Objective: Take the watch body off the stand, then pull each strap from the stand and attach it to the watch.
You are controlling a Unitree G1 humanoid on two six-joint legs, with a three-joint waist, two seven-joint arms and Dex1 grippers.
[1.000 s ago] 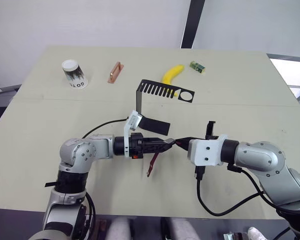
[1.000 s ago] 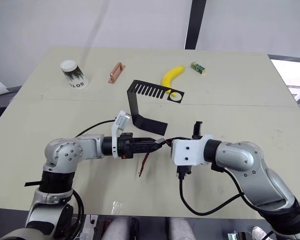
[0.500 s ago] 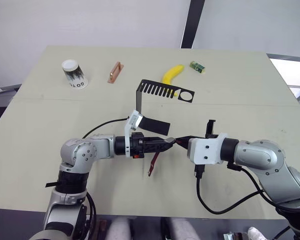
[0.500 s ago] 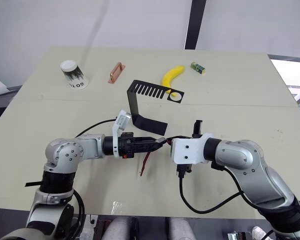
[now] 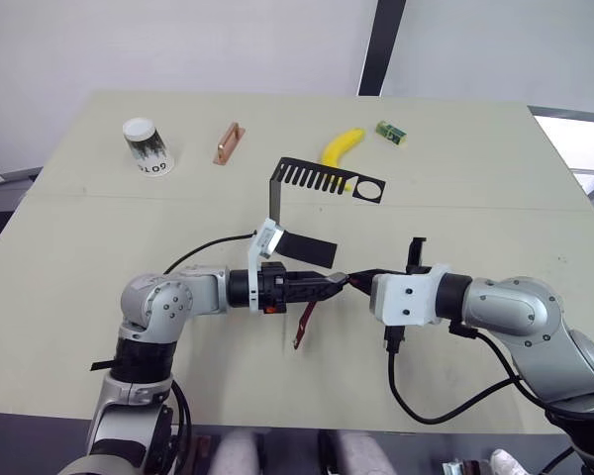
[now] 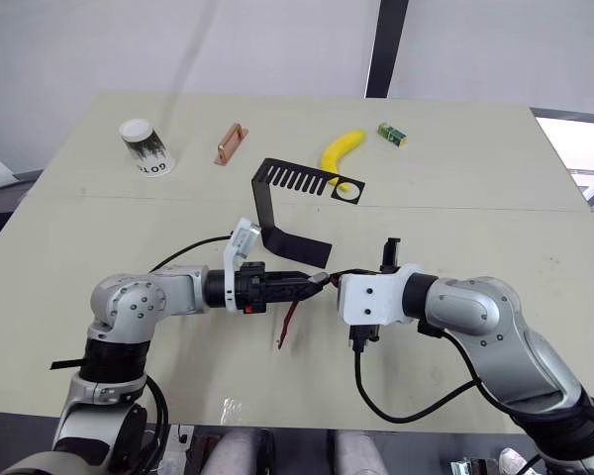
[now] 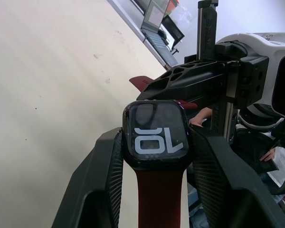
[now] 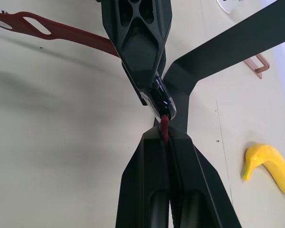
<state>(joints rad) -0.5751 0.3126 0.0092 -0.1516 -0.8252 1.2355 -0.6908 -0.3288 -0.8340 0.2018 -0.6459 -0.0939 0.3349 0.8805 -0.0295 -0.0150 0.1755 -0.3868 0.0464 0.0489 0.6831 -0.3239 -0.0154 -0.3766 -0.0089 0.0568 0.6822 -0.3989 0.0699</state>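
A thin black bent sheet-metal stand [image 5: 312, 203] sits near the middle of a pale beige table [image 5: 69, 277], its slotted top shelf with a round hole pointing toward the table's far right. All positions below are given from this stand.

Just in front of the stand, above the table, the two grippers meet tip to tip. The left gripper [image 7: 154, 147], reaching in from the left, has its two black fingers clamped on the sides of a small black rounded-square watch body [image 7: 156, 134]. The dark screen shows light digits that read as "10" upside down in the left wrist view. A narrow dark red strap [image 5: 303, 326] is joined to the watch body and sticks out toward the table's front edge and slightly left, its long axis close to level.

The right gripper [image 8: 165, 130], reaching in from the right, has its fingers pressed together on the second dark red strap [image 8: 165, 124]. That strap's short exposed end points straight at the edge of the watch body, along the line of the two grippers.

Beyond the stand and well to its left stands an upside-down white paper cup [image 5: 146, 145] with dark printing that reads roughly "GOTO". Between the cup and the stand lies a copper-coloured handle [image 5: 227, 142]. Just behind the stand's shelf lies a yellow banana [image 5: 341, 147], and farther right a small green block [image 5: 391, 132].
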